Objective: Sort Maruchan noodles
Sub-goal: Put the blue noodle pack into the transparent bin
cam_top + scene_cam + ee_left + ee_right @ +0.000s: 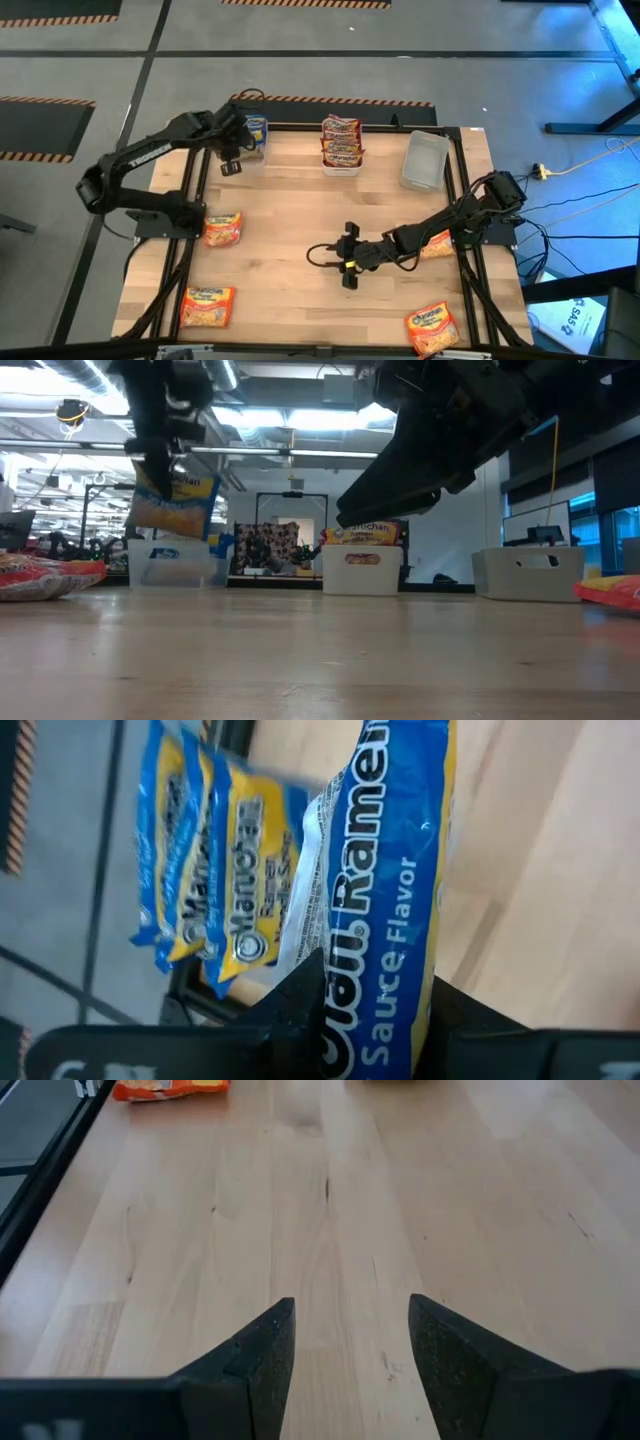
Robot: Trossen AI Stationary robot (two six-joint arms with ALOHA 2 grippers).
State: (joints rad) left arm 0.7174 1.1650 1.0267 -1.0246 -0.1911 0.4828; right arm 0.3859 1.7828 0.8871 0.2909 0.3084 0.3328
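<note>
Above the clear plastic bin (254, 137) at the table's far left corner, a blue-and-yellow crinkly ramen packet (172, 500) is held hanging by the left gripper (231, 160), whose fingers are clamped on the packet's upper edge. In the left wrist view, more blue-and-yellow packets (205, 870) are seen lying in that bin, so the held packet is judged to be poised there for release among its own kind.

Right of that bin, along the same far edge, a white bin (341, 145) stacked with red-maroon packets (341, 132) is found, and further right an apparently unfilled clear bin (424, 160), presumably kept for the orange kind.

Nearer than the left bin, four orange-yellow packets are left unsorted on the pale wooden table (300, 220): two on the left side (223, 229) (207, 305), one under the right arm (436, 244) and one at the near right (432, 328).

The right gripper (345, 262) is held low over bare wood near the table's middle, fingers apart and nothing between them, apparently waiting.
</note>
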